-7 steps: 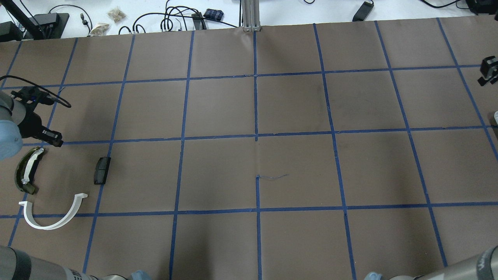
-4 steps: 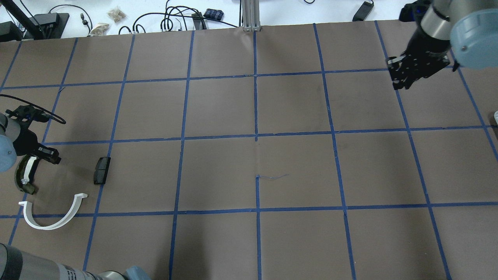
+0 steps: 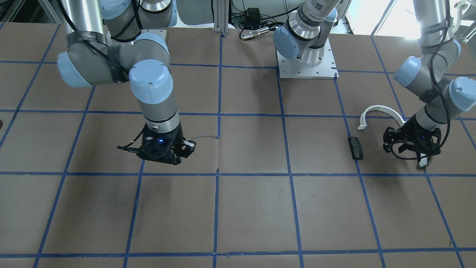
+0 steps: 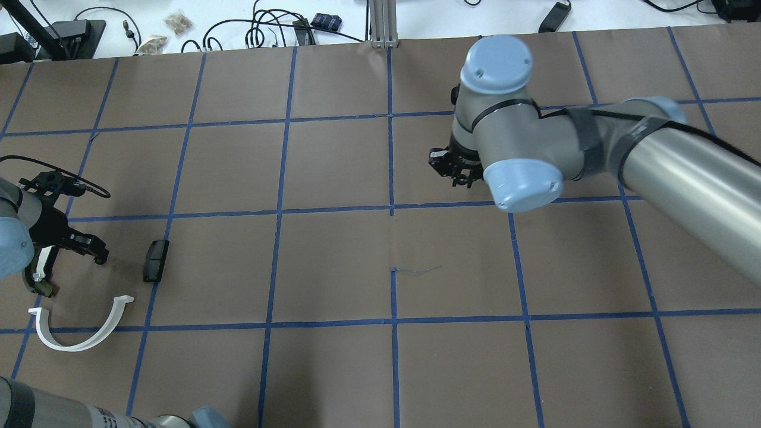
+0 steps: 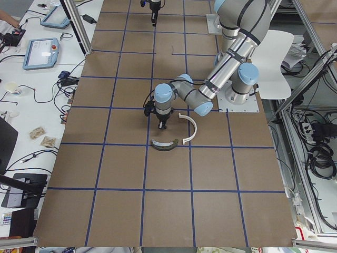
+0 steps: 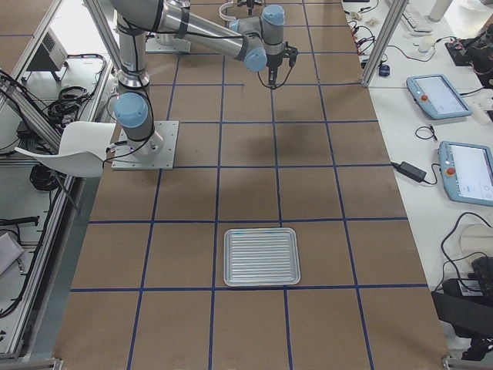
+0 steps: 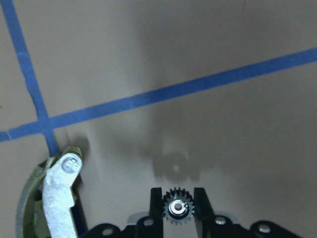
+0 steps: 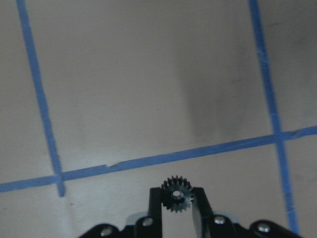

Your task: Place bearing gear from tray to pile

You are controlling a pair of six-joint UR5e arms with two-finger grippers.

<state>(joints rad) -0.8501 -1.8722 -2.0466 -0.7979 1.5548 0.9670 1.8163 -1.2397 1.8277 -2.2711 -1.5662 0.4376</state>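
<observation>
My left gripper is shut on a small black bearing gear and holds it just above the paper, right beside the end of the dark olive curved piece with a white strip. The pile lies around it: the olive piece, a white half-ring arc and a small black block. My right gripper is shut on a second black gear, above the middle of the table. The tray shows only in the exterior right view.
The table is brown paper with a blue tape grid. Cables and small boxes lie beyond the far edge. The right arm's elbow and forearm span the right half of the table. A loose tape end lies near the centre.
The right arm swung in from the far right corner to above the table's middle. The left gripper moved nearer, down alongside the olive piece.
</observation>
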